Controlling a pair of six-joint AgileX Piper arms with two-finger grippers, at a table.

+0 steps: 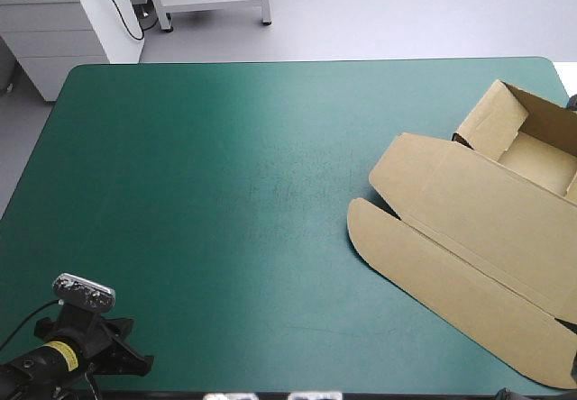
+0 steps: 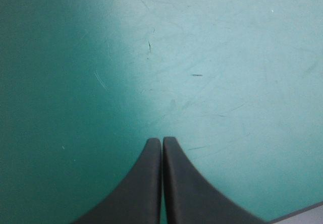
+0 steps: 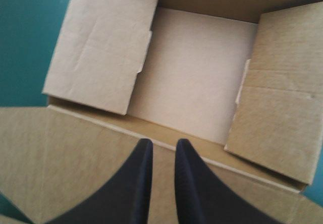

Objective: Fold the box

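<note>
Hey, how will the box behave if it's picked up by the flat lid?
Probably light: the box is one thin board sheet. Lifted by the lid, it would likely bend at the crease, tray sagging. Pushed, the low empty tray should slide rather than tip.

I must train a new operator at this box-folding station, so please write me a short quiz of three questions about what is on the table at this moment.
1. True or false: the left pincer grips the brown box.
2. Multiple choice: the lid of the box is A) flat on the teal-green cover; B) standing upright; C) lifted off the cover by a pincer.
3. Fill in: seen from the robot, the box lies on the ____ half of the cover.

Key
1. False: the pincer is shut on nothing, over bare cover, far from the box.
2. A.
3. Right.
</note>
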